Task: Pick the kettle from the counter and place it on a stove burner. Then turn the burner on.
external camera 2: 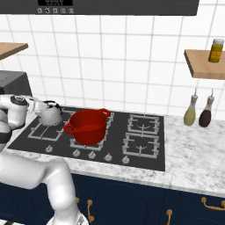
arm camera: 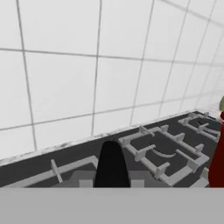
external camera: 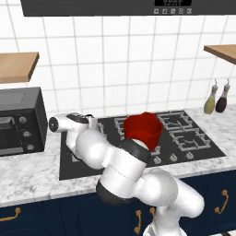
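Observation:
The small silver kettle with a black arched handle is over the large left stove burner, its base down at the grate. I cannot tell whether it rests there. My gripper reaches in from the left at the kettle's top and is shut on the handle. In the left base view my own arm hides the kettle. In the hand view the dark fingertips stand together, pointing over the grates toward the tiled wall. The marble counter runs around the cooktop.
A red pot sits on the middle burners just right of the kettle. Control knobs line the cooktop's front edge. Two bottles stand at the back right. A dark toaster oven sits left of the stove.

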Tool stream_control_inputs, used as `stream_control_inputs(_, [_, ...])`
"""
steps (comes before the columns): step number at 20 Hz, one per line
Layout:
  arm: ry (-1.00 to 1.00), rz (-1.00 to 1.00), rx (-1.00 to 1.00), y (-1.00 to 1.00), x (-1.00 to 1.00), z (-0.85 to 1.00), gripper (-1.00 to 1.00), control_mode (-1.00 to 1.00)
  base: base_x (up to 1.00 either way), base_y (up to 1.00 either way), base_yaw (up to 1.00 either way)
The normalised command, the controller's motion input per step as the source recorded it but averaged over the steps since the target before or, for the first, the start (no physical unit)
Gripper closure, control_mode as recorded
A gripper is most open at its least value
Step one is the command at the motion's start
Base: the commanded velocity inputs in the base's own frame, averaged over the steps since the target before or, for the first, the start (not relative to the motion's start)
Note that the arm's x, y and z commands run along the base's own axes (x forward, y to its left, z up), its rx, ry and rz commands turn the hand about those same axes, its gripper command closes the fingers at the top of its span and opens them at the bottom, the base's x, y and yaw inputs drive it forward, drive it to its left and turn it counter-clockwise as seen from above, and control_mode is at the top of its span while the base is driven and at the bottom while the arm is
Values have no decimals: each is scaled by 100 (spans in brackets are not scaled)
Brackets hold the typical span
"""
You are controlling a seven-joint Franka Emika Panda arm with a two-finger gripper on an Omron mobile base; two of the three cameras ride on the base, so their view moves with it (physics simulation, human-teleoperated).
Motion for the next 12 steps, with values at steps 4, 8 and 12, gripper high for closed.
stream_control_inputs(4, [1,-11,0,10,30,-20,100,-100,0,0,0])
stream_control_inputs(8, [0,-8,0,15,24,-28,100,-100,0,0,0])
stream_control_inputs(12, [0,-8,0,13,15,-24,-100,-100,0,0,0])
